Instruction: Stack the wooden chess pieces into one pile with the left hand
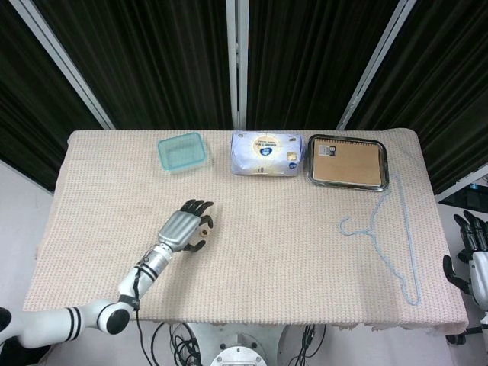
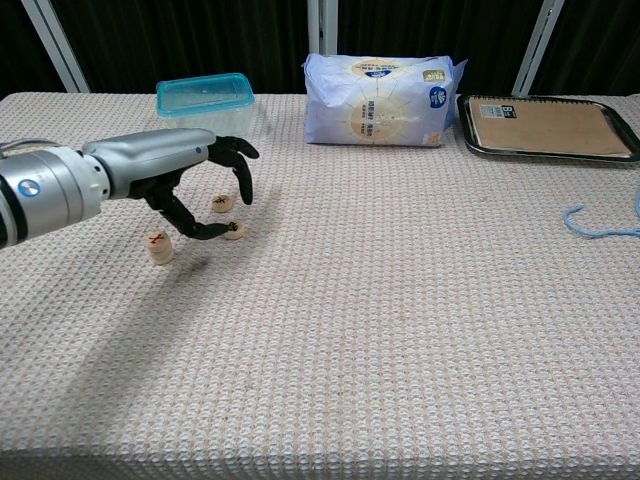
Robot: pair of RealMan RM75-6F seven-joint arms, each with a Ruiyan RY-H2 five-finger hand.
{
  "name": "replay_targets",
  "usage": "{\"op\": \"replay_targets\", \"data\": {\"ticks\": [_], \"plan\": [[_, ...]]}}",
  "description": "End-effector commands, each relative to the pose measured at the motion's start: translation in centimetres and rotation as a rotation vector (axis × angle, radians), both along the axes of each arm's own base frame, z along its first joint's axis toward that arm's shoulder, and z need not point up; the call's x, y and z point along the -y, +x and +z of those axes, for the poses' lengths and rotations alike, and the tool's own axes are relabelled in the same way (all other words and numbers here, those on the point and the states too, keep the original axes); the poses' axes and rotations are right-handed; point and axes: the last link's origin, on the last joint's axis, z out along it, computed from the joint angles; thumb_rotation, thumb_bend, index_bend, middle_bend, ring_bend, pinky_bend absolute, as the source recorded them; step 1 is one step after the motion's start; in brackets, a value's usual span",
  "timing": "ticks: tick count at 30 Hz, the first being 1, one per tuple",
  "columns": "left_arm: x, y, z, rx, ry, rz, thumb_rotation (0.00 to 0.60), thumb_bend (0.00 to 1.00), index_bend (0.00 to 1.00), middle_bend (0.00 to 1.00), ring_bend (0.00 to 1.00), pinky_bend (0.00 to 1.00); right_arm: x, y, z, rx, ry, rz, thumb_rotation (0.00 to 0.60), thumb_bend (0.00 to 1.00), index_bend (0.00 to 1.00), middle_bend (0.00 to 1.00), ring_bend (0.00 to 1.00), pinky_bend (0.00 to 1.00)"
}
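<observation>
The left hand (image 2: 195, 175) hovers low over the desk (image 2: 400, 330) with its fingers (image 2: 243, 178) spread and curved downward, holding nothing — the thumb tip sits right against a single chess piece (image 2: 234, 229), though whether it actually touches it cannot be told. A second single piece (image 2: 221, 203) lies just under the curved fingers, between them and the thumb. The small stack of pieces (image 2: 159, 246) stands upright behind the thumb, toward the wrist side, apart from the hand. In the head view the left hand (image 1: 185, 226) covers most of the pieces, and only one shows by its fingertips. Well beyond the fingers, at the far edge of the desk, sit a teal plastic box (image 2: 204, 105), a bag of tissues (image 2: 380, 100) and a metal tray (image 2: 548, 128); a light blue hanger (image 1: 389, 240) lies far off to the side. The right hand (image 1: 470, 252) hangs off the desk edge — its fingers point forward, slightly apart, holding nothing.
</observation>
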Motion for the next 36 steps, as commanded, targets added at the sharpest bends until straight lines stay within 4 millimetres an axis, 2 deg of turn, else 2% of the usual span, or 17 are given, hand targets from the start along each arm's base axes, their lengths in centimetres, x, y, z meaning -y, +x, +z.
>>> {"op": "replay_targets", "data": {"ticks": [1, 13, 36], "plan": [[-0.8, 0.6, -1.1, -0.028, -0.004, 0.018, 0.600, 0.32, 0.38, 0.05, 0.00, 0.00, 0.0, 0.0, 0.0, 0.000, 0.000, 0.000, 0.600, 0.43, 0.00, 0.00, 0.00, 0.00], [-1.2, -0.1, -2.0, -0.079, -0.007, 0.053, 0.600, 0.32, 0.39, 0.05, 0.00, 0.00, -0.1, -0.1, 0.2, 0.005, -0.001, -0.002, 0.600, 0.43, 0.00, 0.00, 0.00, 0.00], [-1.3, -0.3, -2.6, -0.087, 0.015, 0.045, 0.600, 0.32, 0.48, 0.07, 0.00, 0.00, -0.2, -0.2, 0.4, 0.012, -0.007, 0.002, 0.600, 0.43, 0.00, 0.00, 0.00, 0.00]]}}
